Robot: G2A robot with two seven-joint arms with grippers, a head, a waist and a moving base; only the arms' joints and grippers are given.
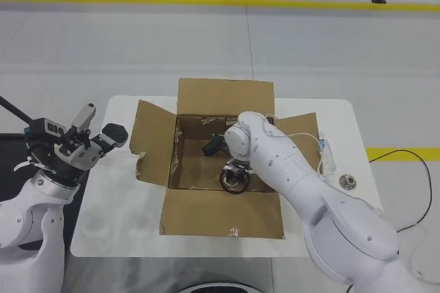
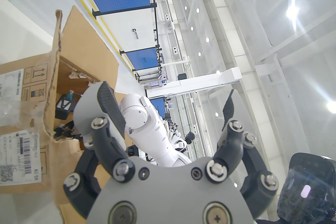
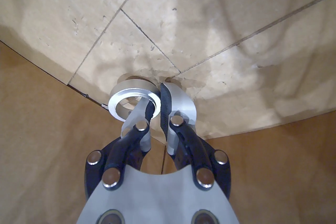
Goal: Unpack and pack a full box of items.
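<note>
- Top view: R arm reaches from the lower right of frame into the open cardboard box (image 1: 224, 212) at centre. The right gripper (image 1: 235, 178) sits low inside, near the box's lower wall, on a metal ring (image 1: 228, 184).
- The left gripper (image 1: 99, 126) hangs at the left edge of the white table (image 1: 117, 220), well apart from the box and holding nothing. A black item (image 1: 213, 145) lies in the box just above the ring. A small round part (image 1: 346, 181) rests on the table at right.
- Left wrist view: the left gripper (image 2: 169, 109) is spread wide, w/ nothing btwn its pads. Beyond it are the box's torn flap (image 2: 39, 109) and the black item (image 2: 64, 107), w/ the other arm reaching in.
- Right wrist view: the right gripper (image 3: 157, 104) is clenched on the rim of the metal ring (image 3: 136, 93), one finger thru the hole and one outside. Can't tell if the ring is on the box floor or just off it.
- Risk 1, as judged: the hold is on a thin, smooth rim at one side only. The ring may pivot or slip on the lift and drop back in.
- Risk 2: the ring is close to the wall & the arm fills much of the opening. A lift off vertical may catch the wall or a flap and drag the box.
- Risk 3: a swinging ring may knock the black item nearby.
</note>
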